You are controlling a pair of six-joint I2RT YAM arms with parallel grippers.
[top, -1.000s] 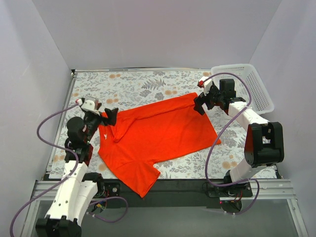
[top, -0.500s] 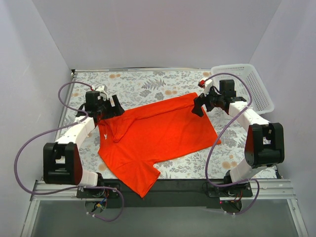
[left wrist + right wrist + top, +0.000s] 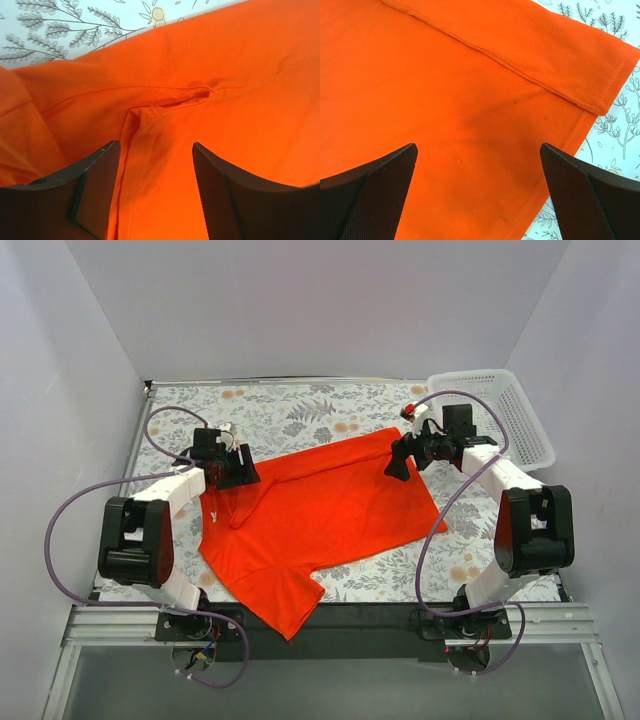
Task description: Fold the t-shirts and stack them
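T-shirt (image 3: pixel 320 515), one; plain orange-red cloth, short-sleeved; partly folded, far long side turned over onto the body, lying askew on the desk (image 3: pixel 290 415); rumpled at left end; near part overhanging the front edge.

From above we see one orange-red t-shirt (image 3: pixel 320 515) spread slantwise across the flowered worktop (image 3: pixel 290 415), its near end draped over the worktop's front edge. The left gripper (image 3: pixel 240 472) is low over the shirt's far-left end, where the cloth is rumpled, and the right gripper (image 3: pixel 397 460) is low over its far-right corner. A white mesh basket (image 3: pixel 500 415) sits at the worktop's far-right corner, near the right gripper. We cannot tell from here how the jaws stand.
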